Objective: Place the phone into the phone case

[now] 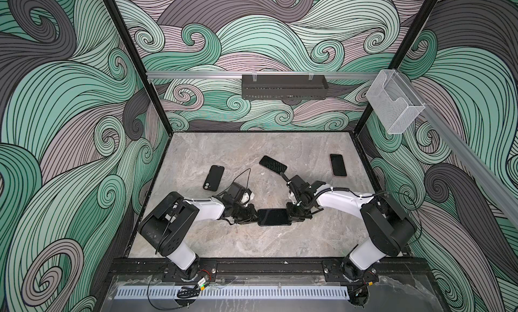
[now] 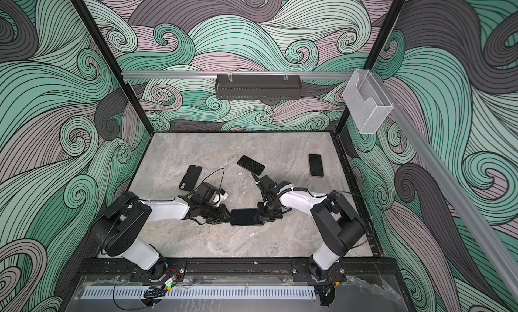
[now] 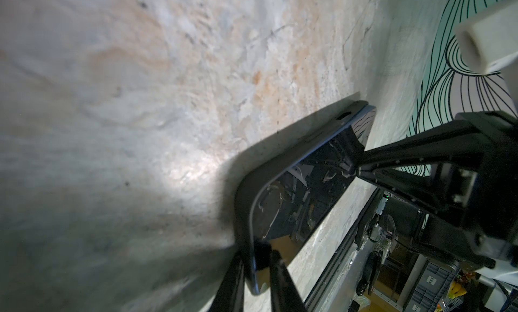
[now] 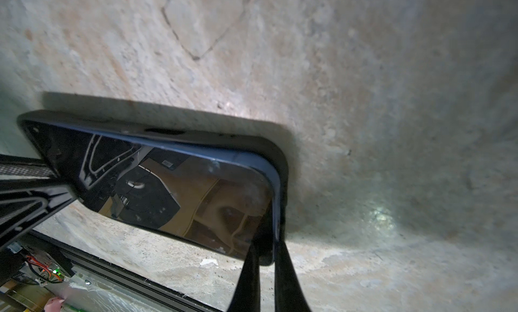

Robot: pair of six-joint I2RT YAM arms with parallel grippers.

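Front centre | phone [image 1: 273, 216] glossy black, screen up, half-seated in case [image 4: 283, 162] | left gripper [image 3: 256, 257], right gripper [image 4: 267, 246] pinch its ends

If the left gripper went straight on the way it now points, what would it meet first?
The phone pinched in its jaws; beyond it, probably the right gripper, holding the opposite end.

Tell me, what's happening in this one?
Both arms hold one phone between them over the marble table: the left gripper pinches one short end, the right gripper the other. A black phone case is around it, but near the right gripper the phone's blue edge rides above the case rim, so it looks not fully seated. Three other dark phones or cases lie farther back.
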